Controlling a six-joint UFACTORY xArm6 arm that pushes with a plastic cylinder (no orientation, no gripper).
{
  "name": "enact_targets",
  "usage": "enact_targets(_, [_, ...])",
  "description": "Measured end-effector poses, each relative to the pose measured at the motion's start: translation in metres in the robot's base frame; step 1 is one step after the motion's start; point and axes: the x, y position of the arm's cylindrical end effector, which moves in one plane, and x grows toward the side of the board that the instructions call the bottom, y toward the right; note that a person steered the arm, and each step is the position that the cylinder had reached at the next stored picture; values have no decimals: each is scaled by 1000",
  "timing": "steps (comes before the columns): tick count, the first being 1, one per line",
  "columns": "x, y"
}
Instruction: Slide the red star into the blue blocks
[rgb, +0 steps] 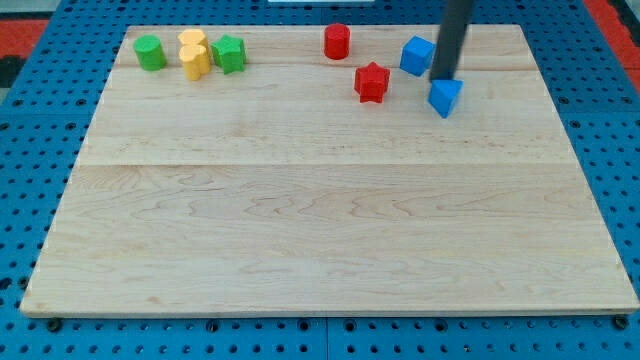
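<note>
a: stock on the counter (330, 220), the view's left to right?

b: item 1, green cylinder (150, 52); item 2, yellow blocks (194, 54), two stacked close; item 3, green star (229, 53). all far to the left of my tip (443, 78). item 4, red cylinder (337, 41), up and left of my tip.

a: the task's thing?

b: item 5, red star (371, 81), a short way left of my tip, near level with it. item 6, blue cube (417, 55), just up-left of my tip; item 7, blue triangular block (445, 97), touching or just below it.

a: pincer state?

b: no pincer fitted, so neither spread nor pressed; a plain rod only.

a: handling note?

b: my tip sits between the blues, on the wrong side. judged best: circle round to the star's left, then push rightward through its centre, slowly, so it doesn't spin off.
</note>
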Motion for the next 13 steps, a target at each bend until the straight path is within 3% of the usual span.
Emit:
enact_targets(1, [21,2])
enact_targets(2, [78,-31])
enact_targets(3, [22,8])
enact_targets(4, [-59,33])
enact_targets(5, [-85,-52])
enact_targets(6, [-60,-95])
enact_targets(7, [9,-68])
enact_targets(9, [-35,-86])
enact_targets(10, [-18,-8])
enact_targets(11, [26,-6])
enact_targets(12, [30,-4])
enact_targets(13, [-29,-26])
